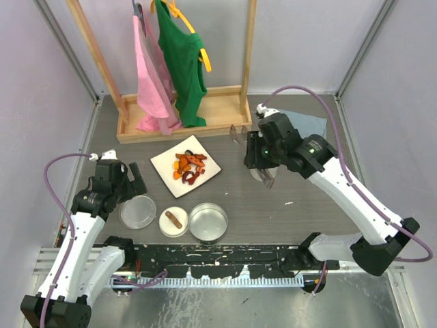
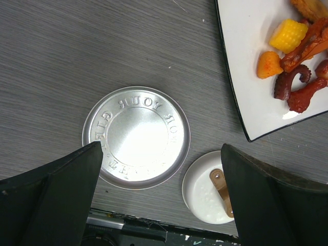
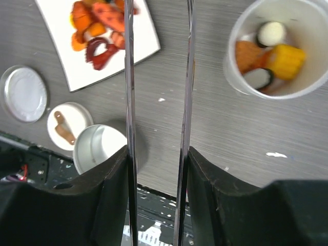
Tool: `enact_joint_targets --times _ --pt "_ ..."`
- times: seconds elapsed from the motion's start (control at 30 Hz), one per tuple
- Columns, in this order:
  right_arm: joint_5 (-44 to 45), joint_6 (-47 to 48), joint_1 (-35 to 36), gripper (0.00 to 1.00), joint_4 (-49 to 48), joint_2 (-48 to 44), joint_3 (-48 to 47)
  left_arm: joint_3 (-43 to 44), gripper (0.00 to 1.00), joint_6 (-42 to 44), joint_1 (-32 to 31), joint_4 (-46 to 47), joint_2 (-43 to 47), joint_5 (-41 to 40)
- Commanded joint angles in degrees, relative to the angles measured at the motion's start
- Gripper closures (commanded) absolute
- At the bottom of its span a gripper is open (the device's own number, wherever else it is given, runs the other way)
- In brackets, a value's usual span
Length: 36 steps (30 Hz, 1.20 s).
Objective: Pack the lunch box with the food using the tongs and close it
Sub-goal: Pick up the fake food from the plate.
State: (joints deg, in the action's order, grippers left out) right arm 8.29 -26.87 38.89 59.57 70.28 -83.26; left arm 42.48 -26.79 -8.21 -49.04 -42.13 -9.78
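The right gripper (image 3: 156, 154) pinched the tongs (image 3: 128, 102); the left gripper (image 2: 161, 148) hung spread; it seemed best to straddle one piece of the food (image 3: 97, 15) on the white plate (image 3: 146, 41), then squeeze gently.

Under the black left end effector (image 2: 161, 154), the bench (image 2: 51, 51) is grey with fine streaks and the lid (image 2: 136, 136) shiny silver with raised lettering. The plate (image 2: 246, 77) is white, dark-rimmed; the food (image 2: 294, 87) on it yellow, orange and dark red. Within the black right end effector (image 3: 157, 154), the tongs (image 3: 129, 77) are clear.
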Motion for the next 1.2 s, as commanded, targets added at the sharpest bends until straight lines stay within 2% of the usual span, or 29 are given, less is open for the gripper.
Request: enact_joint_targets --times 0.0,0.2,0.4,0.8,1.17 --pt "-5.6 -1.8 4.9 0.51 -8.0 4.8 -1.4 0.8 0.0 -0.5 0.3 2.4 0.6 -0.5" --pt "-0.4 -2.2 13.4 0.5 -6.7 15.4 -6.3 0.8 0.0 -0.5 0.2 2.3 0.7 -0.7" --pt "0.4 -2.6 17.9 0.46 -8.7 23.2 -9.4 0.8 0.0 -0.5 0.2 2.3 1.1 -0.9" --pt "0.3 -3.1 18.6 0.43 -10.7 32.9 -15.3 0.7 0.0 -0.5 0.2 2.3 1.7 -0.9" --pt "1.2 -3.7 18.9 0.45 -11.4 38.6 -17.0 0.7 0.0 -0.5 0.2 2.5 1.6 -0.9"
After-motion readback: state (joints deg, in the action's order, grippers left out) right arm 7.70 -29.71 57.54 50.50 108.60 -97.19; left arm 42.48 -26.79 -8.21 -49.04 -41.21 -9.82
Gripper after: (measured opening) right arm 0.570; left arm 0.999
